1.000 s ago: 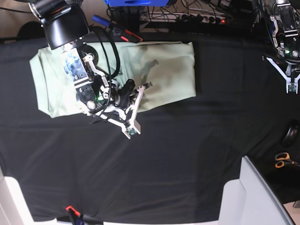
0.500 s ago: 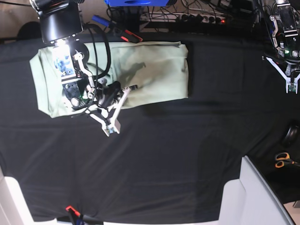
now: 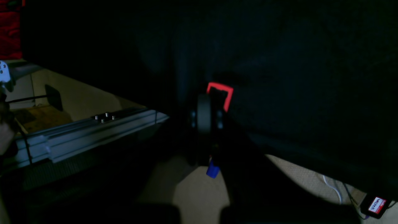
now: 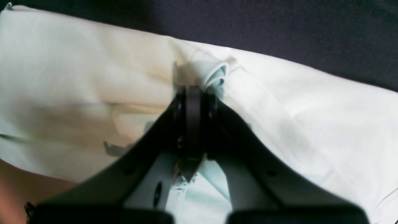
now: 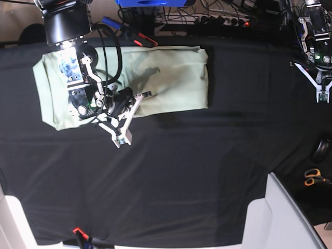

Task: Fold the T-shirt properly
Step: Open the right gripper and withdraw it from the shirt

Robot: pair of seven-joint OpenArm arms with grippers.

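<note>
Right gripper (image 4: 193, 93) jaws pinched shut on a puckered fold of the T-shirt (image 5: 171, 78), pale green cloth lying folded at the far left of the black-covered bench (image 5: 181, 176), left gripper (image 5: 322, 92) jaws shut, empty, well apart at the bench's far right corner

Right arm: reaches in from eleven o'clock, wrist bent low; right gripper (image 5: 136, 97) pinched closed on a fold of cloth. Left arm: parked at two o'clock; left gripper (image 5: 322, 96) pointing down, jaws closed, holding nothing.
</note>
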